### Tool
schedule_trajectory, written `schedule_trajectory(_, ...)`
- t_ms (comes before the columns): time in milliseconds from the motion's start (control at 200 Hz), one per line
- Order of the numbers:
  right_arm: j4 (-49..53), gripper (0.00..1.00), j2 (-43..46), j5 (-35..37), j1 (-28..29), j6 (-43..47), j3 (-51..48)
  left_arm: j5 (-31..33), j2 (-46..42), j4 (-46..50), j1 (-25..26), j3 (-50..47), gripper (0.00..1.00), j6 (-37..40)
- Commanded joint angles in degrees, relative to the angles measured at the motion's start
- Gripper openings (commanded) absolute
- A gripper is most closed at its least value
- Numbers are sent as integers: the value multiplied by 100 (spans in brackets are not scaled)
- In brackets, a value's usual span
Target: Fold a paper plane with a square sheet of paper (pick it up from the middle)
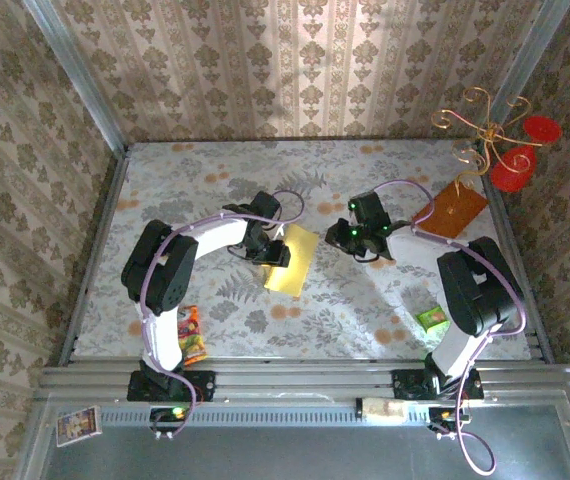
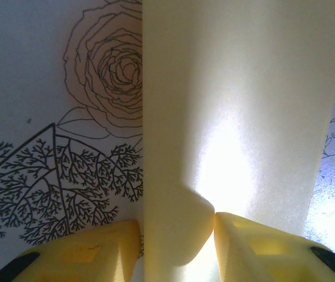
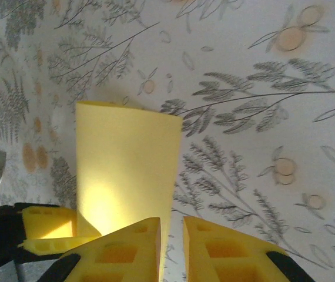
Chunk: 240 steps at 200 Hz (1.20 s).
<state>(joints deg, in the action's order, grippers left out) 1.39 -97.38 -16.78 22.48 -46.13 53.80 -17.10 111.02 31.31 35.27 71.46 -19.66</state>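
The square sheet of paper [image 1: 295,262], pale yellow, is doubled into a long rectangle at the table's middle. My left gripper [image 1: 276,252] is part open around its left part. In the left wrist view a bulged fold of the sheet [image 2: 244,88] sits between the yellow fingers of the left gripper [image 2: 176,226]. My right gripper [image 1: 337,238] hovers at the sheet's right edge. In the right wrist view the right gripper [image 3: 171,226] has its jaws a narrow slit apart. The sheet's [image 3: 126,158] edge runs along the left finger and table shows through the gap. The left gripper's fingers [image 3: 44,232] show at lower left.
An orange-brown board [image 1: 450,212] lies at the back right under a gold wire stand with red discs [image 1: 500,140]. A small green packet [image 1: 432,318] sits by the right arm's base. A colourful packet [image 1: 193,335] lies by the left base. Patterned walls enclose the table.
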Motion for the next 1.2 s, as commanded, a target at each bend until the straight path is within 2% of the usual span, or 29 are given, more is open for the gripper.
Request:
schedule_trajectory(0,-205,18,-174,-264,185,-207,-94,-12,597,-46,191,-206,41,-19)
schedule_trajectory(290,-469,12,-650,-635,647,-485,29,14,609,-46,184,-226,41,-40)
schedule_trajectory(735,-491,12,-1078,-921,775,-473,265,39,631,-81,188,-272,43,-112)
schedule_trajectory(1195,474,10,-1289,-587,758,-24,246,36,531,-67,148,-282,42,-15)
